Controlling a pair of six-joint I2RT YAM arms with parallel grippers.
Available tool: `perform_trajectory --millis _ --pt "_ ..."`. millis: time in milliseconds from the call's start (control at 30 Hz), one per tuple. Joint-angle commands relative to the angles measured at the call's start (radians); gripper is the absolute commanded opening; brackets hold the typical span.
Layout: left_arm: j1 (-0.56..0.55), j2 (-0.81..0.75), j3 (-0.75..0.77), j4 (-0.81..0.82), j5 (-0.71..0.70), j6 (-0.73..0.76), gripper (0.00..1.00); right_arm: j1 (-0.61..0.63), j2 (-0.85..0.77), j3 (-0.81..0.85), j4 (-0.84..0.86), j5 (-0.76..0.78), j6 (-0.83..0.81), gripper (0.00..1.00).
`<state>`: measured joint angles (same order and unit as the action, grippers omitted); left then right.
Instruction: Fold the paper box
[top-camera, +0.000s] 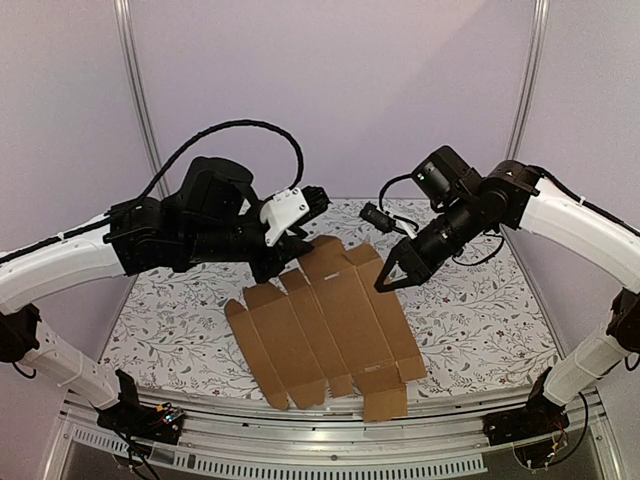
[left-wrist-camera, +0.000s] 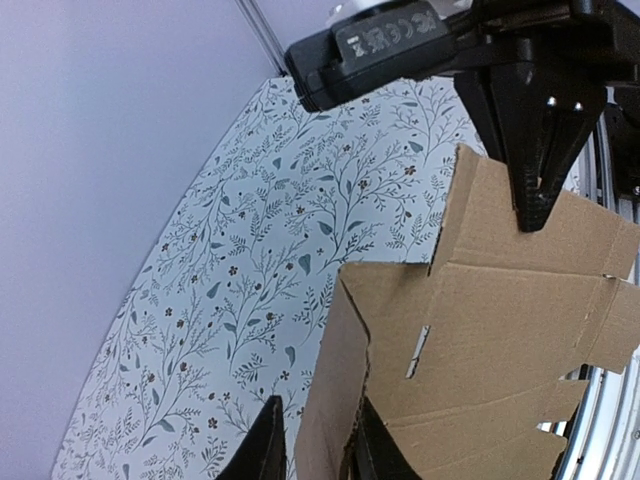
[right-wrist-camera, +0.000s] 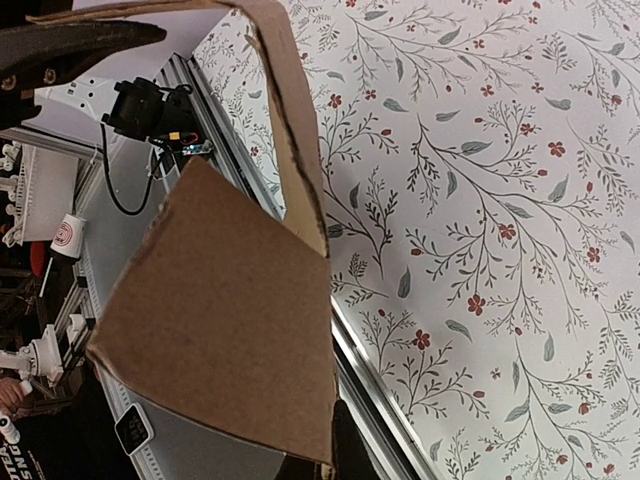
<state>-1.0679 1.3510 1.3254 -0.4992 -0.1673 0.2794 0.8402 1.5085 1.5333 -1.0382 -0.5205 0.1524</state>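
Observation:
The paper box (top-camera: 330, 330) is an unfolded brown die-cut sheet held up off the table, with its far end higher. My left gripper (top-camera: 292, 258) is at a flap near the middle of the sheet's far edge. In the left wrist view its jaws (left-wrist-camera: 320, 440) stand slightly apart around an upright flap of the box (left-wrist-camera: 500, 330). The flap leans on the right finger (left-wrist-camera: 378, 450), and a thin gap shows at the left finger. My right gripper (top-camera: 385, 283) is at the sheet's far right edge. Its fingers taper to a closed point on a flap (left-wrist-camera: 531, 215). In the right wrist view the raised flap (right-wrist-camera: 230, 330) hides most of the jaws (right-wrist-camera: 332, 460).
The table has a floral cloth (top-camera: 480, 320) and a metal rail along its near edge (top-camera: 320, 435). Purple walls stand behind and at the sides. In the right wrist view, cables and equipment (right-wrist-camera: 140, 100) lie beyond the table edge.

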Motion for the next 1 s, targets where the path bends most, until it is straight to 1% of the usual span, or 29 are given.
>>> perform_trajectory --millis 0,67,133,200,400,500,533,700,867,967 --pt "0.013 0.017 -0.007 -0.013 0.02 -0.006 0.21 0.013 -0.04 -0.006 0.03 0.02 0.001 0.0" --pt "0.014 0.02 -0.011 -0.013 0.021 -0.007 0.17 0.017 -0.044 -0.003 0.033 0.024 0.001 0.0" --pt "0.013 0.02 -0.012 -0.012 0.022 -0.008 0.12 0.023 -0.049 -0.002 0.035 0.028 0.004 0.0" --pt "0.015 0.019 -0.013 -0.011 0.022 -0.01 0.0 0.024 -0.052 -0.002 0.036 0.036 0.003 0.0" --pt "0.017 0.005 -0.023 -0.006 0.029 -0.014 0.0 0.026 -0.047 -0.004 0.038 0.065 0.007 0.01" --pt "0.018 -0.012 -0.043 0.005 0.025 -0.018 0.0 0.025 -0.047 -0.005 0.045 0.094 0.013 0.11" --pt "0.022 -0.02 -0.055 0.012 0.026 -0.021 0.0 0.026 -0.048 -0.006 0.047 0.106 0.012 0.15" --pt "0.043 -0.085 -0.121 0.05 0.049 -0.065 0.0 0.023 -0.079 -0.063 0.111 0.141 -0.01 0.29" --pt "0.072 -0.189 -0.233 0.133 0.082 -0.15 0.0 0.01 -0.157 -0.189 0.267 0.133 -0.05 0.39" --pt "0.093 -0.248 -0.316 0.208 0.09 -0.209 0.0 0.001 -0.213 -0.279 0.372 0.147 -0.079 0.41"
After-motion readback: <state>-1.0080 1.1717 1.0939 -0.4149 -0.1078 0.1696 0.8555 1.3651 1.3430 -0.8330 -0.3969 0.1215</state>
